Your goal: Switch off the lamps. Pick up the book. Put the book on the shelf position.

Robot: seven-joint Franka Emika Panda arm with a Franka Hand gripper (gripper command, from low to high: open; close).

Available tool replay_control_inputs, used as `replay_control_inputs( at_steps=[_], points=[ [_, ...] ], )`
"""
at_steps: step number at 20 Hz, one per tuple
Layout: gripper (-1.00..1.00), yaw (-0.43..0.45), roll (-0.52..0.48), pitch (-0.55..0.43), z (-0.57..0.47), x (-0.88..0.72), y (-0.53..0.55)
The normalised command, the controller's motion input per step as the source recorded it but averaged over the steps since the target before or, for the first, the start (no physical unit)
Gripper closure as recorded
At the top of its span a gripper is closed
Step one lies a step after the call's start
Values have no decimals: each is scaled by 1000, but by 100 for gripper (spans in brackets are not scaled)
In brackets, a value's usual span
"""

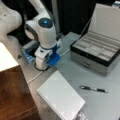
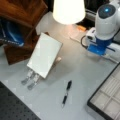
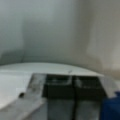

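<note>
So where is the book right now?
The book lies on the table, propped on a metal stand, in both front views: beside the wooden block, with the pen nearby, apart from the gripper.

Glowing off-white rounded lamp shade (image 2: pixel 68 10); plain white rectangular spiral-bound notebook (image 1: pixel 61 98); glossy reddish-brown wooden block (image 1: pixel 13 95); black pen (image 2: pixel 66 93); grey compartmented box (image 1: pixel 96 51) beside the white-and-blue gripper (image 1: pixel 46 62).

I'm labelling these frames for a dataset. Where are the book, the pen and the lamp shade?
book (image 2: pixel 44 55): a front view, middle of its plain white cover.
pen (image 2: pixel 66 93): a front view, middle of its dark barrel.
lamp shade (image 2: pixel 68 10): a front view, centre of the glowing off-white shade.
</note>
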Motion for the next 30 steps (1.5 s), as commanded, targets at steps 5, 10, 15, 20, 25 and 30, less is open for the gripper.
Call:
replay_control_inputs(
  at_steps=[5,10,15,20,25,30],
  points=[
    [100,12,74,-535,-452,-1000,-161],
    [100,21,74,-490,-314,-1000,-164],
    [100,30,64,-455,-122,-1000,-141],
    [100,24,61,-453,-32,-1000,-111],
    [100,6,53,-470,-112,-1000,-87],
    [100,-20,29,-486,-137,-1000,-53]
  ],
)
